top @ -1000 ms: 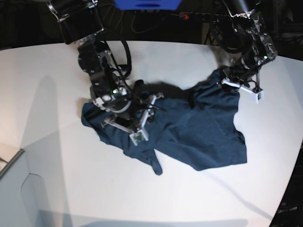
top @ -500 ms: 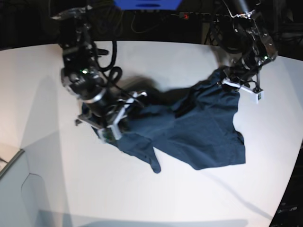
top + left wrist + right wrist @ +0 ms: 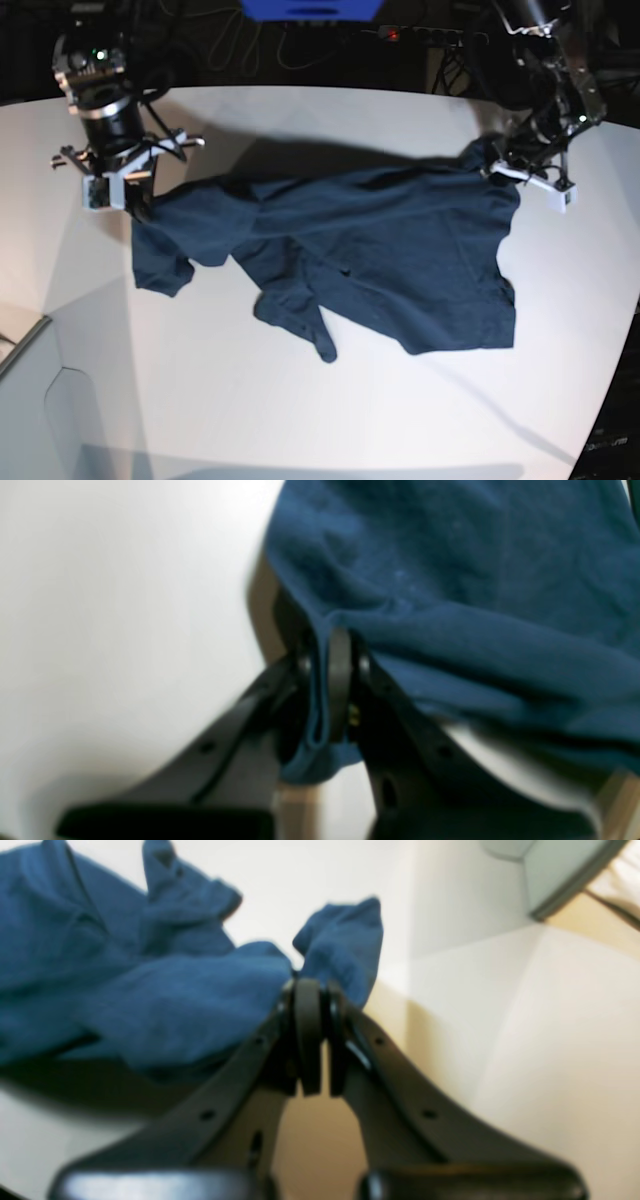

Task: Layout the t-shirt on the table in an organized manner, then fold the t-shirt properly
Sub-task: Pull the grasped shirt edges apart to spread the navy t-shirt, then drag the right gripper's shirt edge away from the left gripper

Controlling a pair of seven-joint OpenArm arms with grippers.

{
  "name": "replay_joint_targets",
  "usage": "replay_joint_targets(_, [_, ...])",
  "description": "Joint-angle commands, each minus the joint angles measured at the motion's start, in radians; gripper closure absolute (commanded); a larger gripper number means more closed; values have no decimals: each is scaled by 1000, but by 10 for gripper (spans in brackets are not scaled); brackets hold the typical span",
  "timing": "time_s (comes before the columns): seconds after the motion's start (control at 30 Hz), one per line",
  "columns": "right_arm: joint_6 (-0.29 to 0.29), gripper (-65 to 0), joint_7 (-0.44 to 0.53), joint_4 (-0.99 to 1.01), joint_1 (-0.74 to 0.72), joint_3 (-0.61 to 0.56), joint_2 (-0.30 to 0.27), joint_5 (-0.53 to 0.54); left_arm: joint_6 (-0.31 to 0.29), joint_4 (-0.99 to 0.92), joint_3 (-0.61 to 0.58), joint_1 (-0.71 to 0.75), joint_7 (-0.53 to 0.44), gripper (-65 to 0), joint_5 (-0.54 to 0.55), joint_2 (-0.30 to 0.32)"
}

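Table front: the near stretch of the white table point(image 3: 330, 420) is plain matte surface; a grey-white box corner point(image 3: 25, 400) sits at the near left of the base view.

Shirt's near edge: the t-shirt point(image 3: 400, 260) ends nearest the viewer in a narrow tongue of cloth point(image 3: 322, 345) lying flat, with a straighter hem running off toward the right of the view.

Shirt body: dark navy, wrinkled, spread across the middle of the table, stretched between the two grippers; folds bunch toward the left half.

Hanging flap: on the view's left a loose lobe of fabric point(image 3: 160, 265) droops just below the right gripper.

Right gripper: the right gripper point(image 3: 314, 1005) has its jaws pressed together on a pinch of blue cloth; the wrist view shows the fabric bulging out to the left of and above the clamped tips. In the base view it sits at the shirt's far-left corner point(image 3: 135, 205), the cloth pulled up to it.

Left gripper: the left gripper point(image 3: 334, 680) is clamped on a fold of the shirt's edge, a strip of blue running down between the tips. In the base view it holds the shirt's far-right corner point(image 3: 510, 172), the cloth touching it and fanning away toward the middle.

Far side: beyond the table's curved rim lies a dark background with cables point(image 3: 300, 45).
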State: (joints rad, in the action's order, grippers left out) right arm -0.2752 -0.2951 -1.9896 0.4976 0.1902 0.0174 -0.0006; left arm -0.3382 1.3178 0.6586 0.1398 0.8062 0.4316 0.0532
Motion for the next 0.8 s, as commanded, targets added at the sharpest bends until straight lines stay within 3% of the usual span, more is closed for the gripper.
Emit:
replay_joint_targets(0.0, [-5, 0, 44, -21, 23, 2, 0, 7, 6, 24, 3, 11, -3, 0, 25, 23])
replay_joint_targets(0.23, [-5, 0, 66, 17, 89, -61, 22, 7, 6, 187, 3, 60, -8, 0, 168, 58])
replay_joint_targets(0.4, [-5, 0, 66, 123, 88, -131, 23, 7, 6, 329, 3, 94, -8, 0, 180, 58])
replay_joint_targets(0.57, [-5, -8, 64, 229, 60, -162, 17, 3, 6, 346, 76, 90, -8, 0, 177, 50])
replay_joint_targets(0.77, [-5, -231, -46, 178, 23, -142, -18, 3, 6, 271, 88, 85, -8, 0, 178, 56])
